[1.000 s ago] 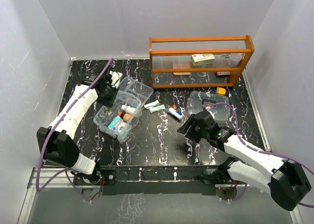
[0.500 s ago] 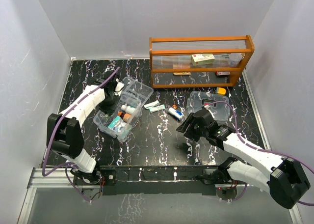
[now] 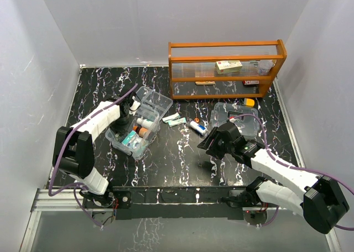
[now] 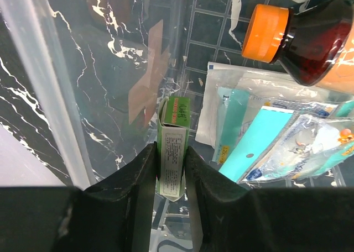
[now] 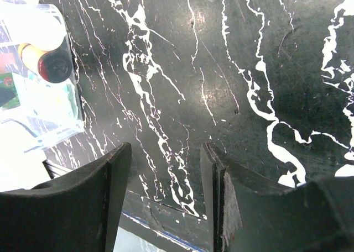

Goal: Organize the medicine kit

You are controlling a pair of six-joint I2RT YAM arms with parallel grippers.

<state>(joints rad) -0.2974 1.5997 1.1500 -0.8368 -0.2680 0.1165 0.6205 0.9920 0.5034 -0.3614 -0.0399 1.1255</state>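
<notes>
The one medicine kit [image 3: 161, 104] sits left of centre on the table [image 3: 177, 166]. Inside it, my left gripper [image 4: 170, 158] pinches one green carton [image 4: 176, 109] beside one orange-capped bottle [image 4: 310, 28]. Two loose packets [image 3: 174, 119] lie just right of the kit. My right gripper [image 5: 165, 158] hangs spread and empty.

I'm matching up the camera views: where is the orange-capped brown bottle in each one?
Top external: orange-capped brown bottle inside the clear box, left of centre.
Left wrist: top right corner.
Right wrist: upper left edge.
Shared landmark: the clear box around it.
</notes>
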